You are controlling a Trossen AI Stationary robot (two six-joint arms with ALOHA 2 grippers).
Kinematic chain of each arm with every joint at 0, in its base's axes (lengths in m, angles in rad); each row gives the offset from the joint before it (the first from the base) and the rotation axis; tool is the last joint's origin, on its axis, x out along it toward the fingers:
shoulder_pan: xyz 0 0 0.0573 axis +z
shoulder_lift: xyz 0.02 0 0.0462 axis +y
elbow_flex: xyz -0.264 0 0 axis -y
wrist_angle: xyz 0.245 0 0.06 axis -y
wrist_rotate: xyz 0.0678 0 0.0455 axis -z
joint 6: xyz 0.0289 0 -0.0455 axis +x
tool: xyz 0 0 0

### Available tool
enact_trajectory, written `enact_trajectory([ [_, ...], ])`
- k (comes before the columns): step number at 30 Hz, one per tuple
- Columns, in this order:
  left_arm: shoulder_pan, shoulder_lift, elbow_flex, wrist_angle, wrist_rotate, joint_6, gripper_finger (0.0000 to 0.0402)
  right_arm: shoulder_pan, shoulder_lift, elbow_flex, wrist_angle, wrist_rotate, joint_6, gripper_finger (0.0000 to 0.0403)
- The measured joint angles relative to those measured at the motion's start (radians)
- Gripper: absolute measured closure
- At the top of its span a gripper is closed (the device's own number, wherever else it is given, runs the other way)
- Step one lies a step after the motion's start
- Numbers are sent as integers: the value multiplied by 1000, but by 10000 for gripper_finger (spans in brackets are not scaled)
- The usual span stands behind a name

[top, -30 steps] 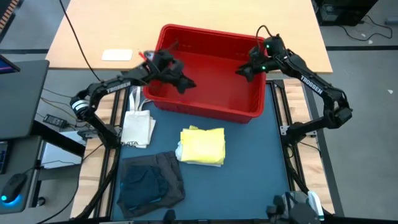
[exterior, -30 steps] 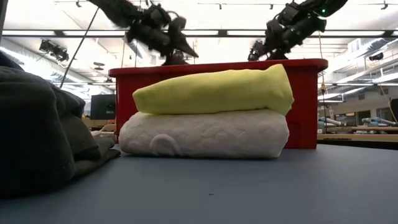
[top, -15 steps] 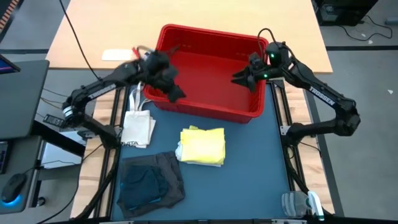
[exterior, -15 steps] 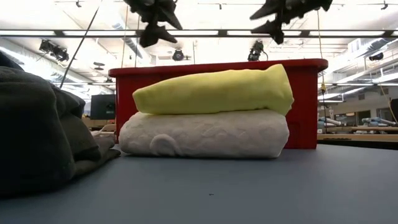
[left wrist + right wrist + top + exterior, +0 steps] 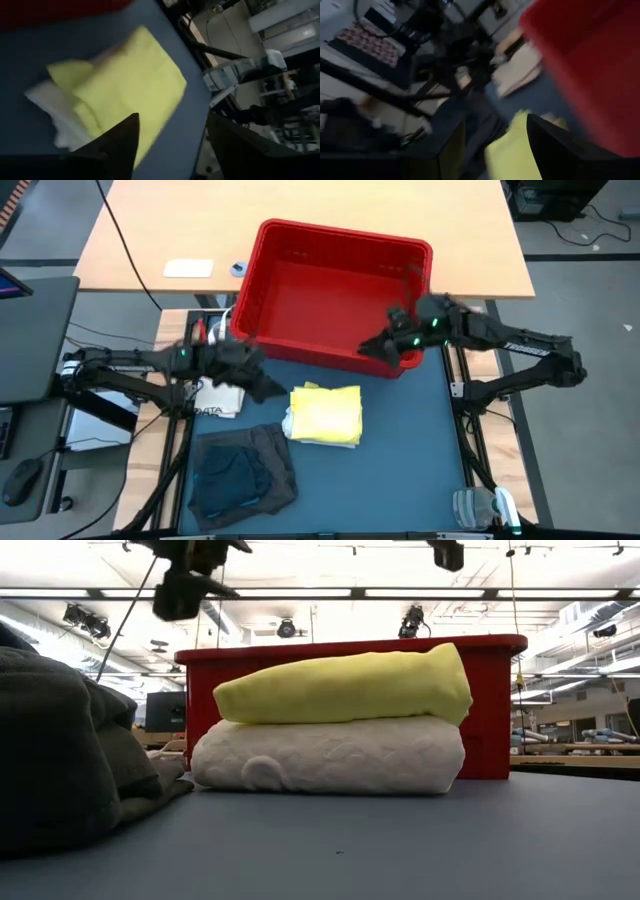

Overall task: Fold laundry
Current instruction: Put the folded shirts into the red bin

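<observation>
A folded yellow garment lies on top of a folded white one in the middle of the blue table. A dark grey and navy heap sits at the near left. My left gripper hovers open just left of the yellow stack, which shows in its wrist view as the yellow garment with nothing between the fingers. My right gripper hovers open above the red basket's near wall, right of centre, also with nothing between its fingers.
The red basket stands at the far side of the blue table, and nothing shows inside it. A cream tote bag lies at the left edge under my left arm. Bare blue table lies to the right of the stack.
Both grippers have drawn back from above the basket toward the table's near edge. The left has swung out over the basket's near left corner to a spot beside the yellow stack. The right has gone to the basket's near wall. The garments have not moved.
</observation>
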Motion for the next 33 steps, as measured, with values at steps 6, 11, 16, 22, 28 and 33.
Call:
enact_trajectory([
  [6, -149, 1, -185, 202, -80, -151, 94, 251, 67, 0, -23, 193, 289, 186],
  [11, -173, 26, -297, 283, -130, -227, 45, 439, 131, 0, -111, 393, 540, 186],
  [16, -164, 58, -365, 382, -138, -236, 29, 565, 213, 0, -209, 512, 760, 185],
  [22, -134, 158, -402, 498, -150, -230, 28, 601, 323, 0, -381, 569, 839, 185],
  [28, -103, 317, -403, 698, -65, -234, 28, 578, 402, 0, -403, 514, 856, 173],
  [33, -95, 387, -403, 743, -46, -244, 28, 565, 385, -42, -346, 505, 899, 139],
])
